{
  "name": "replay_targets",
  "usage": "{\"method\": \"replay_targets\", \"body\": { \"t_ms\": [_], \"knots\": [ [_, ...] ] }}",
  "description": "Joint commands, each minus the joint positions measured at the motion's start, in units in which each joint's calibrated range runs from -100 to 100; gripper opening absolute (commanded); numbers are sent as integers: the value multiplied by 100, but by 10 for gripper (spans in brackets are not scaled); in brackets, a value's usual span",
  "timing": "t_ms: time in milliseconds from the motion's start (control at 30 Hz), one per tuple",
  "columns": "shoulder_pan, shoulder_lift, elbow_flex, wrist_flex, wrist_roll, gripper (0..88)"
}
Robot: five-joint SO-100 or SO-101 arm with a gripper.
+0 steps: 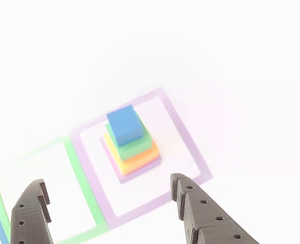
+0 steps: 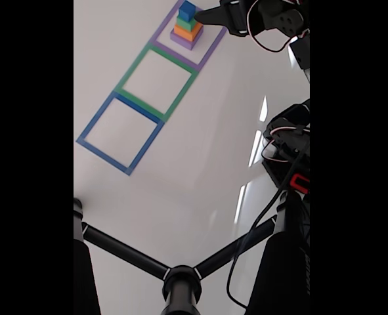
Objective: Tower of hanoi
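Four graded blocks of the tower of hanoi [image 1: 131,145] sit stacked inside the purple taped outline [image 1: 188,137] on the bench, so we hold our end effector [image 1: 109,195] spread wide, empty, presumably to straddle the blue block [image 1: 125,124].

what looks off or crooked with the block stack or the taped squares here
Little stands out. The four blocks, blue block on top, sit stacked inside the purple taped square, slightly twisted against one another. The open gripper hovers near them. The other view is heavily overexposed.
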Motion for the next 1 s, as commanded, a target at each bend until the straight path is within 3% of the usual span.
{"method": "replay_targets", "body": {
  "t_ms": [0,700,967],
  "knots": [
    [128,-187,472,-993,59,279],
    [253,661,3454,-5973,59,311],
    [128,1404,3790,-7228,59,313]
  ]
}}
